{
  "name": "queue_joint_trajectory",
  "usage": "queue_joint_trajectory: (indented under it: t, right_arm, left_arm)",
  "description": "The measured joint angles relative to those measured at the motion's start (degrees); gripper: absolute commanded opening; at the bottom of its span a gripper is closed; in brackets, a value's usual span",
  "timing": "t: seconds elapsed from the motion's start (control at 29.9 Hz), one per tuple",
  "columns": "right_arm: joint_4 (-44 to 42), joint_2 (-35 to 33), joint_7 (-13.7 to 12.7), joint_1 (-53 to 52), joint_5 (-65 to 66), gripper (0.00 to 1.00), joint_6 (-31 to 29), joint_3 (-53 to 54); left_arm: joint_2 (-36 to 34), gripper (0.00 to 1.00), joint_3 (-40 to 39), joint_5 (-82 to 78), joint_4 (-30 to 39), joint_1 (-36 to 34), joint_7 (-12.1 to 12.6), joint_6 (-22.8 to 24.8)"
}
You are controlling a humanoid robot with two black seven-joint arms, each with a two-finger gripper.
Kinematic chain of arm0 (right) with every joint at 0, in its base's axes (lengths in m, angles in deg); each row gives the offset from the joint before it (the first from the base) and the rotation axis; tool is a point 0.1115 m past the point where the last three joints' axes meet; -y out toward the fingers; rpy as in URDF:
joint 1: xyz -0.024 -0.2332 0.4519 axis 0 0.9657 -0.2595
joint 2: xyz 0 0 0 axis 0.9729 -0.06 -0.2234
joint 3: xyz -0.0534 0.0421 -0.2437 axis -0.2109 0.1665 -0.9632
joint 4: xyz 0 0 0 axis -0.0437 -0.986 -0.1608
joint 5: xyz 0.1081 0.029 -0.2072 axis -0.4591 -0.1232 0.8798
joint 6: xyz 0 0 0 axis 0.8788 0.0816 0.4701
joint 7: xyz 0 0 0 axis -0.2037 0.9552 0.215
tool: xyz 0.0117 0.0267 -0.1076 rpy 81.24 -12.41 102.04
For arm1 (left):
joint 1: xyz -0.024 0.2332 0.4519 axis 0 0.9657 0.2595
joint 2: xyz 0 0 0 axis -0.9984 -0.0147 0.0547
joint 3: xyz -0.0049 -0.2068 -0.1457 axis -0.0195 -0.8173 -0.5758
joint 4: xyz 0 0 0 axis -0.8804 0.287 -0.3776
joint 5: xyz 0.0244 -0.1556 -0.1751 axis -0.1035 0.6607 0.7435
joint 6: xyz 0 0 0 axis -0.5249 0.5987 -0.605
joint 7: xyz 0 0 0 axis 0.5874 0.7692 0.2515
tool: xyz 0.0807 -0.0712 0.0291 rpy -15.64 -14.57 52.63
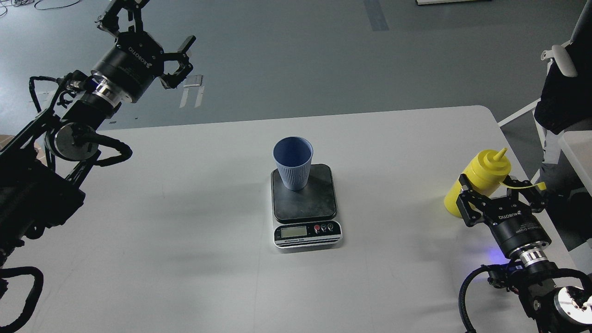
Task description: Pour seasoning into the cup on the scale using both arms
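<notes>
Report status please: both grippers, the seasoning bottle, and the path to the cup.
Left gripper open, raised, empty. Right gripper around seasoning bottle, grip unconfirmed. Cup upright on scale. Path clear.

The seasoning bottle (478, 181) was smooth yellow plastic with a slight sheen. The cup (292, 163) was matt light blue, finely ribbed outside. The scale (305, 203) had a matt dark platform and a glossy silver front. The table (185, 240) was smooth, matt white.

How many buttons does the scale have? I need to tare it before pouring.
3 buttons, in a row on the scale's silver front, right of the display: left button, middle, right. None looks hidden.
</notes>
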Motion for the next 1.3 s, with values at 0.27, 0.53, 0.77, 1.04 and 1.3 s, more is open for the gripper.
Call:
queue_joint_trajectory:
  t: [0.27, 0.53, 0.77, 1.04, 1.3]
  right_arm:
    - [3.4, 0.0, 0.0, 2.9, -0.1, 1.00, -1.0, -0.1]
    - [10.0, 0.0, 0.0, 9.3, -0.1, 1.00, -2.4, -0.9]
    - [16.2, 0.0, 0.0, 15.4, -0.2, 1.00, -4.4, -1.8]
    - [18.8, 0.0, 0.2, 18.1, -0.3, 1.00, -6.5, -1.8]
    - [18.9, 0.0, 0.3, 18.2, -0.4, 1.00, -6.8, -0.9]
  left_arm:
    - [0.1, 0.98, 0.0, 0.0, 0.0, 0.0, 0.0, 0.0]
    - [-0.2, 0.98, -0.1, 0.0, 0.0, 0.3, 0.0, 0.0]
    - [-0.3, 0.98, 0.0, 0.0, 0.0, 0.4, 0.0, 0.0]
    - [-0.5, 0.98, 0.0, 0.0, 0.1, 0.6, 0.0, 0.0]
    - [-0.7, 0.98, 0.2, 0.0, 0.1, 0.6, 0.0, 0.0]
